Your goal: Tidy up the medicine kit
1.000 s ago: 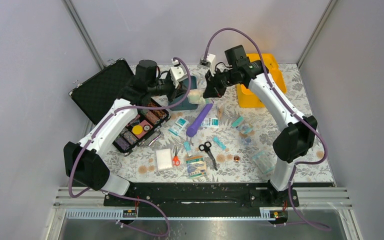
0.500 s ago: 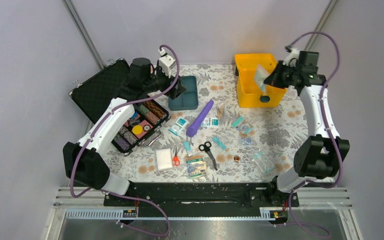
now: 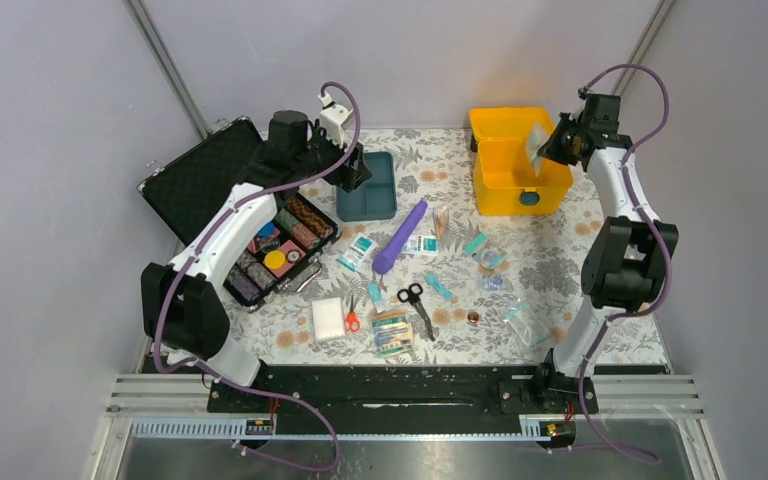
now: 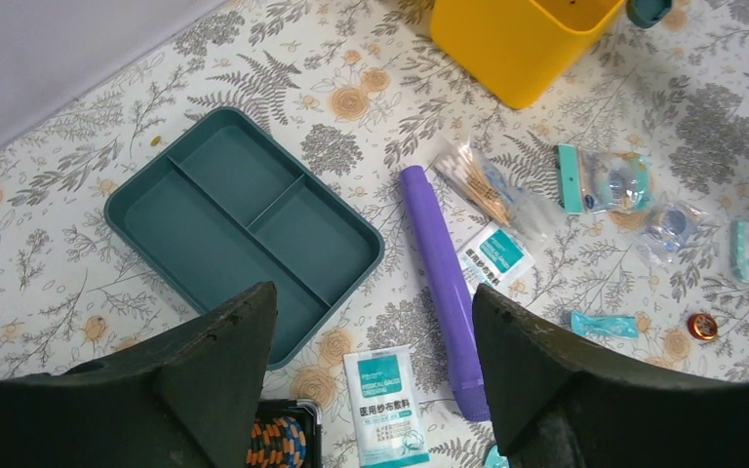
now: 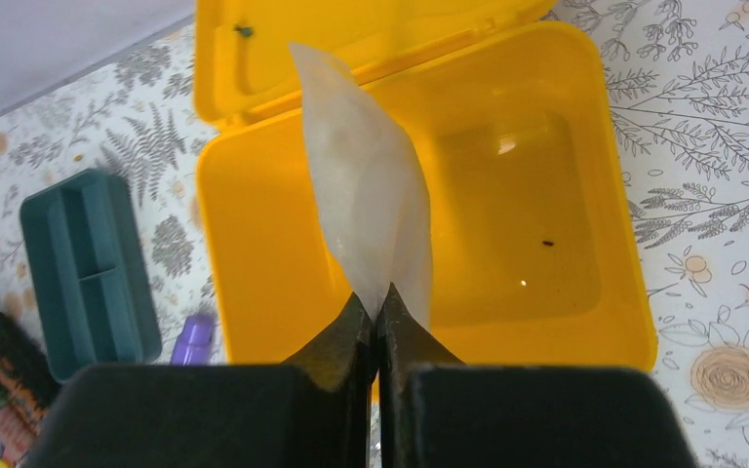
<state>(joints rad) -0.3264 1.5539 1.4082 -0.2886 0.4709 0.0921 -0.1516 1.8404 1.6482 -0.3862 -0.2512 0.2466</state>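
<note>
The medicine kit (image 3: 505, 185) is a yellow case that stands open at the back right, its lid tipped back and its inside (image 5: 507, 195) bare. My right gripper (image 5: 380, 304) is shut on the lower edge of a clear plastic pouch (image 5: 366, 195) and holds it upright over the kit's opening. The pouch (image 3: 537, 147) hangs above the kit's open inside. The teal divided tray (image 4: 239, 229) lies on the table apart from the kit, with nothing in it. My left gripper (image 4: 375, 331) hovers open and holds nothing, above the tray's near corner and a gauze packet (image 4: 385, 405).
A black case of colourful rolls (image 3: 272, 250) lies open at the left. Across the middle lie a purple tube (image 3: 398, 237), cotton swabs (image 4: 483, 185), sachets, scissors (image 3: 416, 305), a white pad (image 3: 328, 318), a bandage pack (image 3: 392, 333) and a clear bag (image 3: 528, 322).
My right arm swung from the table's middle to the back right, carrying the pouch over the yellow kit. My left gripper opened and stayed near the teal tray.
</note>
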